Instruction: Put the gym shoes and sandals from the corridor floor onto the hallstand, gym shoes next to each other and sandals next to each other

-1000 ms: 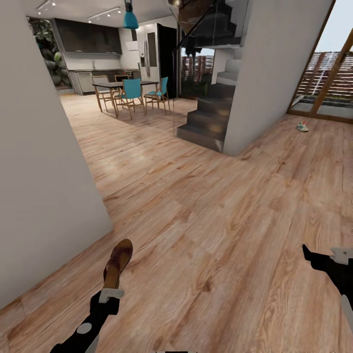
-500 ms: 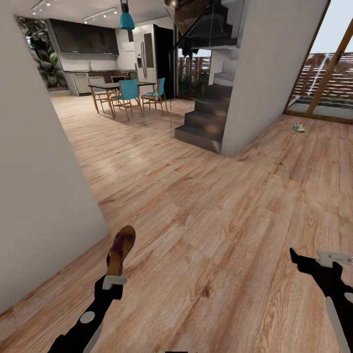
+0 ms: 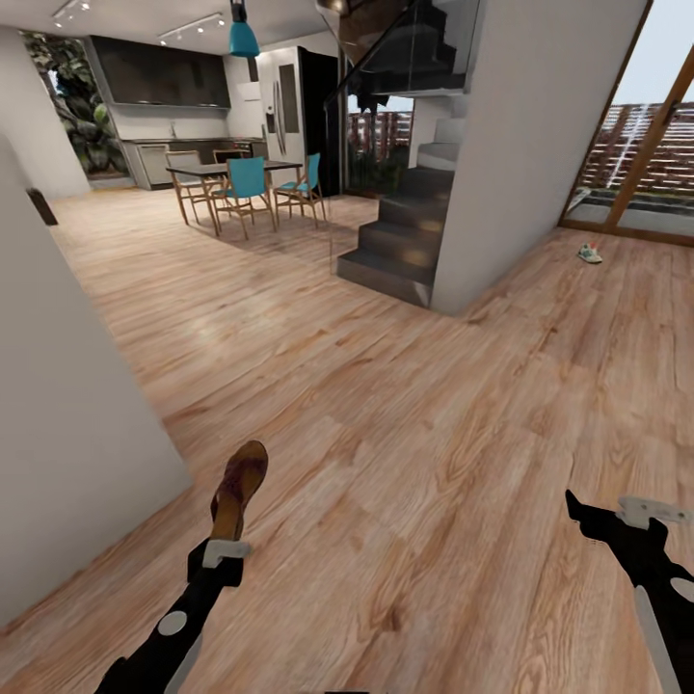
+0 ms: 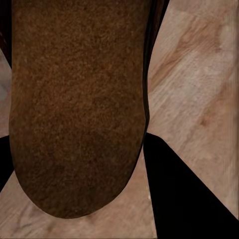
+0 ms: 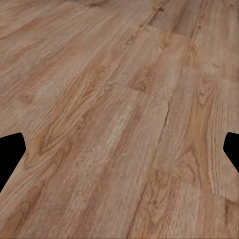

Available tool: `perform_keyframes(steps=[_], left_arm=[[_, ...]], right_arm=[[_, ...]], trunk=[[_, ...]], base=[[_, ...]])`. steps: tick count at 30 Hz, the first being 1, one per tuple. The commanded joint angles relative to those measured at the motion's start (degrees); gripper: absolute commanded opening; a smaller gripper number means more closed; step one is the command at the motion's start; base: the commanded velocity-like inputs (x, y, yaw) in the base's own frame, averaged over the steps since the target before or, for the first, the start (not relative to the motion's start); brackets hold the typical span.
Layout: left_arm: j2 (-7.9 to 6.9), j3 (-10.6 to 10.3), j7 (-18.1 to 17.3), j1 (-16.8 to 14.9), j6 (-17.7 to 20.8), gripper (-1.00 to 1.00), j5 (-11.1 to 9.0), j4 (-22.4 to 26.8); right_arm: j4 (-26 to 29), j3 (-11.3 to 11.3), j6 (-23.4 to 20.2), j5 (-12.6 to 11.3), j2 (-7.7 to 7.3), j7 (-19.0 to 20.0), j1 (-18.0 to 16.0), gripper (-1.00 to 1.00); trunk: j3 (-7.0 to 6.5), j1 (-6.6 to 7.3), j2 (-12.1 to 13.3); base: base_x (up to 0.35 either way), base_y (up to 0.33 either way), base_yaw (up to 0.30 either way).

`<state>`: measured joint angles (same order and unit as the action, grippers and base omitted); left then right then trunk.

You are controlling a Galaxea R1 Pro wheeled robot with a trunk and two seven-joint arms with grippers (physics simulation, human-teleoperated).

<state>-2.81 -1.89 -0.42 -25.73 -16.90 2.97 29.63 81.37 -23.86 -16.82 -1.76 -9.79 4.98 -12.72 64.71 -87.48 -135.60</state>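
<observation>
Clenched on a brown sandal point(image 3: 237, 490), the left gripper point(image 3: 224, 551) sits at the lower left of the head view, with the sandal sticking out ahead of it over the corridor floor point(image 3: 405, 405). At the lower right of that view the right gripper point(image 3: 617, 516) hangs above the planks with nothing between its fingers. Its wrist view shows two dark fingertips point(image 5: 11, 149) at opposite edges of the frame, spread wide apart, and bare wood-grain planks point(image 5: 119, 119) between them.

Up close, the left wrist view gives what the head view cannot: the grainy brown surface of the sandal point(image 4: 74, 99) across most of the frame, with a black finger point(image 4: 184, 194) beside it at the lower right and pale plank flooring point(image 4: 199, 74) behind. Whether this surface is insole or outsole cannot be told.

Far off at the upper right of the head view, a white gym shoe point(image 3: 590, 253) with a touch of red and green lies on the floor near the glass doors point(image 3: 636, 154). A dark staircase point(image 3: 400, 241) stands at upper centre beside a grey wall point(image 3: 520, 145). A dining table point(image 3: 226, 172) with turquoise chairs point(image 3: 249, 183) stands at upper left, a turquoise lamp point(image 3: 243, 39) above it. No writing can be read anywhere.
</observation>
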Motion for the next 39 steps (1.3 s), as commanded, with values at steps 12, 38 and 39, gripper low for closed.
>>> perform_keyframes(steps=[12,38,39], left_arm=[[0.02,0.2,0.0,0.3,1.5,-1.0,-0.3,9.1],[-0.51,0.4,-0.1,10.1,9.7,-1.0,-2.6,25.3],[-0.55,0.4,-0.1,10.3,9.8,-1.0,-2.6,25.7]], right_arm=[[3.2,-1.1,-0.2,-0.4,0.04,0.3,0.0,1.0],[-1.7,-7.7,-0.3,0.1,2.02,8.9,0.6,1.0],[-3.0,-7.7,-0.2,0.0,2.04,9.0,0.6,1.0]], trunk=[[0.05,-0.02,0.0],[-0.18,-0.02,0.0],[-0.21,-0.02,0.0]], base=[[0.264,-0.186,0.0],[0.29,-0.183,-0.075],[0.323,-0.127,-0.248]])
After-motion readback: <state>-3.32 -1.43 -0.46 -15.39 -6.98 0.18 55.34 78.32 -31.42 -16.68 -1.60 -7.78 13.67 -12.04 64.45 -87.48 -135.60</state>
